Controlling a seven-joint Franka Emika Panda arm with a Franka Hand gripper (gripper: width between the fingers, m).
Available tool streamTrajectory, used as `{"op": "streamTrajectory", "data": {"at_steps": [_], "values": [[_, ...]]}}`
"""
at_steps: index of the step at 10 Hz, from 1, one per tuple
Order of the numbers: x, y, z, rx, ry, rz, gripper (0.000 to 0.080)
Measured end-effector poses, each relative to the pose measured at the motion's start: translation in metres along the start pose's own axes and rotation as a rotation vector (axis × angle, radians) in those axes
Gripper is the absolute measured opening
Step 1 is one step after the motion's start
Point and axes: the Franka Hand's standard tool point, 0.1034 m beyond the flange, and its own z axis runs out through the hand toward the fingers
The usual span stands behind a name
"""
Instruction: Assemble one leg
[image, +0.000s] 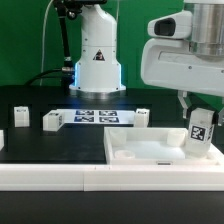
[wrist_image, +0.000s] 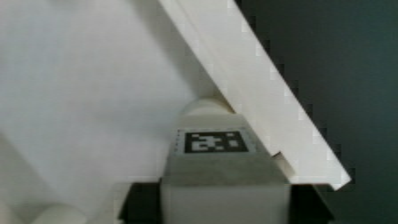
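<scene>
My gripper is shut on a leg, a small white block with a black-and-white tag facing the camera. It holds the leg upright over the right end of the large flat white panel at the exterior view's right. In the wrist view the leg sits between my dark fingers, its far end against the panel's raised edge. Whether the leg touches the panel surface I cannot tell. Three more legs lie on the table, two to the left and one mid-table.
The marker board lies flat at the middle back. The robot's white base stands behind it. Dark cables hang at the back left. A low white ledge runs along the table's front.
</scene>
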Motion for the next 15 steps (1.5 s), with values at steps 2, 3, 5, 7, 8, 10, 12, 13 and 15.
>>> {"op": "streamTrajectory", "data": {"at_steps": [2, 3, 5, 7, 8, 10, 12, 13, 15], "values": [[0.0003, 0.0004, -0.0001, 0.007, -0.013, 0.104, 0.0291], [0.0001, 0.0003, 0.0, 0.008, -0.015, 0.111, 0.0291], [-0.0003, -0.0002, 0.0001, 0.011, -0.017, 0.135, 0.0297], [-0.002, 0.0007, 0.0006, 0.001, -0.026, 0.028, 0.0524], [-0.0029, 0.0003, 0.0003, -0.003, -0.027, -0.081, 0.061], [-0.005, -0.0022, -0.0018, -0.004, -0.03, -0.288, 0.0647], [-0.006, -0.0037, -0.0025, -0.032, -0.005, -0.552, 0.0649], [-0.0056, -0.0034, -0.0024, -0.032, -0.007, -0.671, 0.0649], [-0.004, -0.0034, -0.0041, -0.032, -0.005, -0.884, 0.0649]]}}
